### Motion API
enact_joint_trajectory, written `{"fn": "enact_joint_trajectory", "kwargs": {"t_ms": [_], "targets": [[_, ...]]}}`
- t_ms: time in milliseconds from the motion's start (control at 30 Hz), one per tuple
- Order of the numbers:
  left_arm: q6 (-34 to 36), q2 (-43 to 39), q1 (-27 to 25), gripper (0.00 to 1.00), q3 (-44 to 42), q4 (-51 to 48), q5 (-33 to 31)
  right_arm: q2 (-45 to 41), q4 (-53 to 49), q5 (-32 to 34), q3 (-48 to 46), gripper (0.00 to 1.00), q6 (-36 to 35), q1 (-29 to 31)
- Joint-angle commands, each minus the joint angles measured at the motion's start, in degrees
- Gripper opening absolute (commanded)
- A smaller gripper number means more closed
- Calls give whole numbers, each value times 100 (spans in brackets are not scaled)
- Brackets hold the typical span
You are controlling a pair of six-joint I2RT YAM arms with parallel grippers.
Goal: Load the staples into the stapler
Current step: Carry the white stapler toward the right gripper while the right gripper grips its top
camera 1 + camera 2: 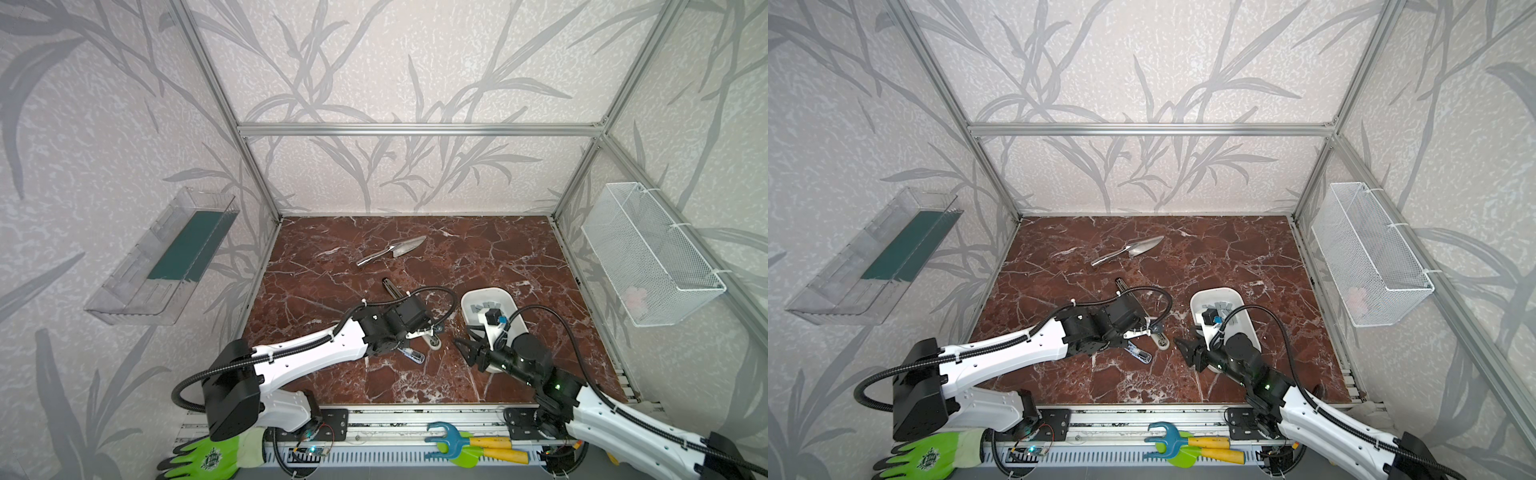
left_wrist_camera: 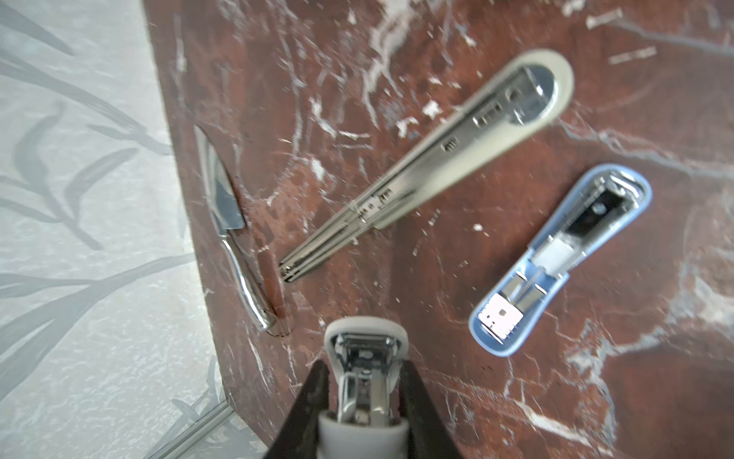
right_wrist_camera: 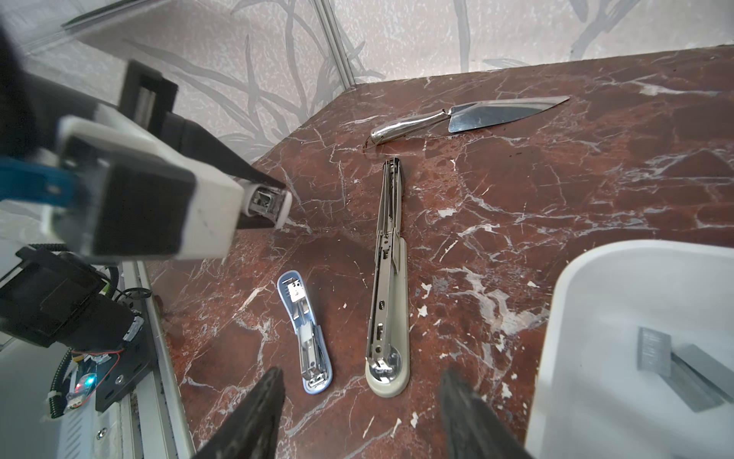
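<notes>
Several grey staples [image 1: 482, 308] [image 3: 675, 369] lie in a white tray [image 1: 468, 300] [image 3: 564, 318] on the right of the marble table. A long beige stapler [image 1: 433, 341] [image 2: 437, 159] [image 3: 388, 302] lies opened flat mid-table, and a small blue stapler [image 2: 564, 258] [image 3: 308, 337] lies open beside it. My left gripper [image 2: 363, 367] [image 1: 422, 332] is shut on a grey-white stapler piece [image 2: 365, 345] [image 3: 266, 202] with metal inside, held above the table. My right gripper [image 3: 361, 397] [image 1: 465, 347] is open and holds nothing, low beside the tray and pointing at the two staplers.
A shiny metal server [image 1: 395, 250] lies toward the back. A wire basket [image 1: 652, 257] hangs on the right wall and a clear bin [image 1: 166, 257] on the left wall. A green glove [image 1: 212, 457] and garden tools [image 1: 469, 446] lie at the front rail.
</notes>
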Motion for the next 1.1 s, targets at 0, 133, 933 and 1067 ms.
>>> {"fn": "enact_joint_trajectory", "kwargs": {"t_ms": [0,133,933,1067], "targets": [[424,-550,-38,0,-527,1400,200,429,365,-41,336,62,215,2],[398,-1072,-53,0,-1418,3012,951,863,351,-263,724,59,254,2],[614,-590,-154,0,-1716,4152,2297,2047,973,-111,1207,37,764,186],[592,-794,-174,0,-1829,4315,2418,2018,940,-126,1193,30,785,186]]}}
